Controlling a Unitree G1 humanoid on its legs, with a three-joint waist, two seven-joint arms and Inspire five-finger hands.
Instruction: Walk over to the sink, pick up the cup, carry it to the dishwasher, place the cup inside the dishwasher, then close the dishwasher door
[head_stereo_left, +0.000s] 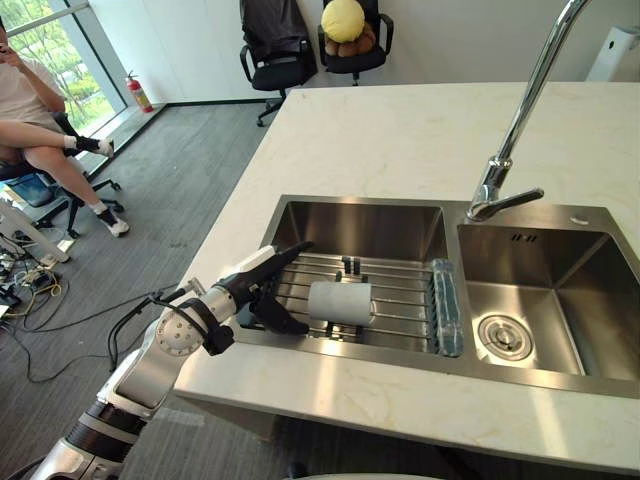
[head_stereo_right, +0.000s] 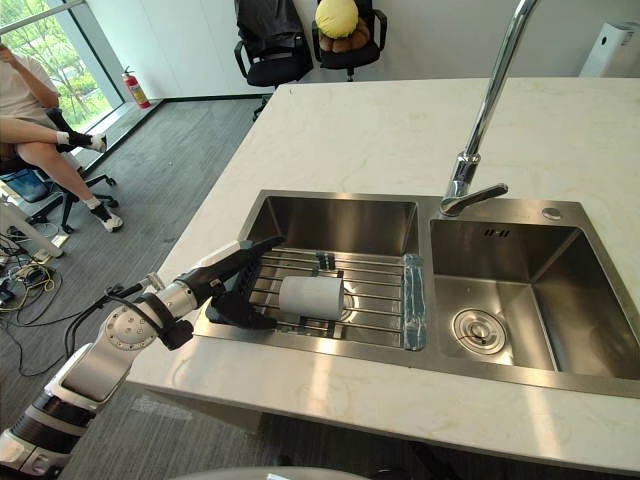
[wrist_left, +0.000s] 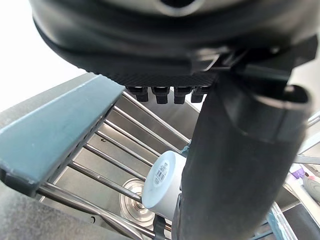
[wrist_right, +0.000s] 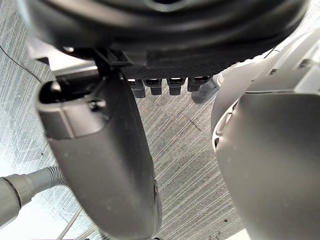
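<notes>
Left hand (head_stereo_left: 258, 290) spread open in the sink's (head_stereo_left: 360, 228) left basin, fingers just beside cup (head_stereo_left: 340, 302) lying sideways on rack (head_stereo_left: 405, 299); right hand (wrist_right: 102, 165) relaxed over floor (wrist_right: 185, 150).

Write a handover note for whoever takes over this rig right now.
Left hand: open, in the left side of the sink, right beside the cup, not closed on it.
Right hand: over the floor, idle.
Cup: on its side on the wire rack.
Done: walk to the sink.
To do: grasp and lift the cup, carry it to the dishwasher, place it inside, close the door.
</notes>
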